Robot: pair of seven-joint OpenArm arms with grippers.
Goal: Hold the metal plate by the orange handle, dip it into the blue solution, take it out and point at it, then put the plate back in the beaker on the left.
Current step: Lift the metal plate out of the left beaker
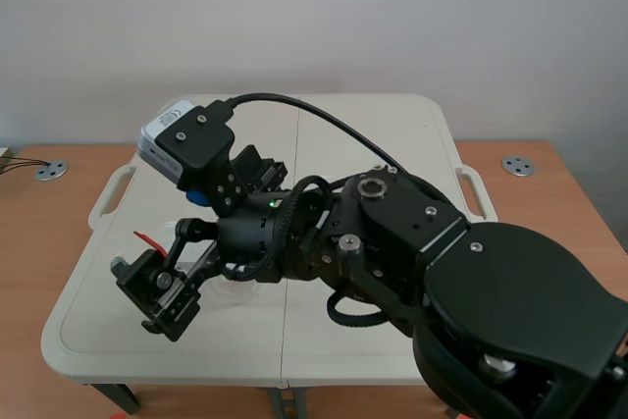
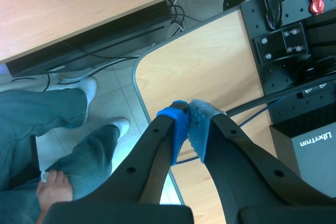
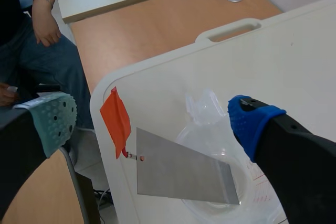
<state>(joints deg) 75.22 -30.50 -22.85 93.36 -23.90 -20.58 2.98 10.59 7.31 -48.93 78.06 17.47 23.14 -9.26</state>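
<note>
A grey metal plate (image 3: 178,174) with an orange handle (image 3: 116,119) leans in a clear beaker (image 3: 231,198), its handle end sticking out over the rim toward the table's corner. My right gripper (image 3: 152,119) hangs open above it, one pad on each side, touching nothing. In the scene view the right arm reaches across to the table's left, where its gripper (image 1: 162,291) hovers by the orange handle (image 1: 147,239) and the beaker (image 1: 231,287). A bit of blue (image 1: 198,196) shows behind that arm. My left gripper (image 2: 189,124) is shut on nothing, away from the table.
The white folding table (image 1: 392,125) rests on a wooden desk (image 1: 549,183). A person (image 3: 47,30) sits just past the table's corner. The left wrist view shows a person's legs (image 2: 47,114), floor, cables and a black mounting plate (image 2: 283,40).
</note>
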